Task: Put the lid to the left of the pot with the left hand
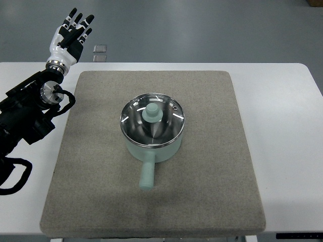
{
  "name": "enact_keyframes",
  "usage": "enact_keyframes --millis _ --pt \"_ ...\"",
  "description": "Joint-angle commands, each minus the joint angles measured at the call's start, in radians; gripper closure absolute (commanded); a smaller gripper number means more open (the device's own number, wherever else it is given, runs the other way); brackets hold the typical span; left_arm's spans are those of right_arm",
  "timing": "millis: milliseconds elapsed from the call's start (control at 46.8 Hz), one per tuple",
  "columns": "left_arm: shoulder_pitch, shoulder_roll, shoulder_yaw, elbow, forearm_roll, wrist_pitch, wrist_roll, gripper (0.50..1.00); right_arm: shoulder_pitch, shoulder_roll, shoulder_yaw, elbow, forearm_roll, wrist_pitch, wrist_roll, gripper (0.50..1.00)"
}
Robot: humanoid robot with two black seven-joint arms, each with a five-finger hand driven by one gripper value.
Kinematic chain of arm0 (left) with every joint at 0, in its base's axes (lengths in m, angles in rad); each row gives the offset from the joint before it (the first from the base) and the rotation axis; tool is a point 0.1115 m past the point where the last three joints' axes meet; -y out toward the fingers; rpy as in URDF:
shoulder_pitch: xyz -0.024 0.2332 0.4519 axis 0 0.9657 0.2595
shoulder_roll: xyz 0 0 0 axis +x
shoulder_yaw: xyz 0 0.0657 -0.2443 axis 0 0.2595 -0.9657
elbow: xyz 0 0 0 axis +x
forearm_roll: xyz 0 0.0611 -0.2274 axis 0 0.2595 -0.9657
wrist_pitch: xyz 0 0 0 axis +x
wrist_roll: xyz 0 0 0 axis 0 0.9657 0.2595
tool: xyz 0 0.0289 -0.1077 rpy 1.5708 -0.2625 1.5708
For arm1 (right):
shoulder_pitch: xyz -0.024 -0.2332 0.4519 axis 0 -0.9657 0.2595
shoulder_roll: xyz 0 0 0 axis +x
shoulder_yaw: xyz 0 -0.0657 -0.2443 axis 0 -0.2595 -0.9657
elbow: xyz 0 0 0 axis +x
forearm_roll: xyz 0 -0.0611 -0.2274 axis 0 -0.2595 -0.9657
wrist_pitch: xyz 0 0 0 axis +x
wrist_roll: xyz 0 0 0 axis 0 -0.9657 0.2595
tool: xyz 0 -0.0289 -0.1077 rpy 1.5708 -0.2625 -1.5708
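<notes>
From my feed, looking steeply down: white table [282,151] with a grey mat [212,191] covering most of it. The pot [154,148] sits near the middle of the mat, pale green, its stubby handle [147,174] pointing toward the robot's side. The lid [152,121] is on the pot, seated flat on the rim; it is clear glass with a metal edge and a pale green knob [152,113] at its centre. I see the shiny inside of the pot through the glass.

The left hand [70,35] is up at the far left corner, over the table's back edge and partly over the floor [202,25] beyond. Fingers are extended and spread apart, pointing away from the robot; it grips nothing. The black arm [28,118] runs in from the left edge, a cable [15,176] looping below it.

Lid relative to the hand: well apart, the lid lying to the right of the hand and nearer the robot, with the mat's left strip between them. No contact with lid or pot. The mat to the left of the pot is bare.

Two small squares [100,53] lie on the floor just behind the table, near the hand.
</notes>
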Motion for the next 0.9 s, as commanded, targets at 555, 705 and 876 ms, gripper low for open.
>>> enact_keyframes --millis 555,705,876 --pt "-0.006 0.000 0.007 0.000 0.003 -0.007 0.002 0.500 -0.002 0.000 0.000 0.000 0.000 0.000 0.000 0.576" --pt "-0.011 0.002 0.007 0.000 0.004 -0.007 0.003 0.500 0.000 0.000 0.000 0.000 0.000 0.000 0.000 0.576" --pt "-0.011 0.000 0.007 0.000 0.004 -0.004 0.003 0.501 0.000 0.000 0.000 0.000 0.000 0.000 0.000 0.576"
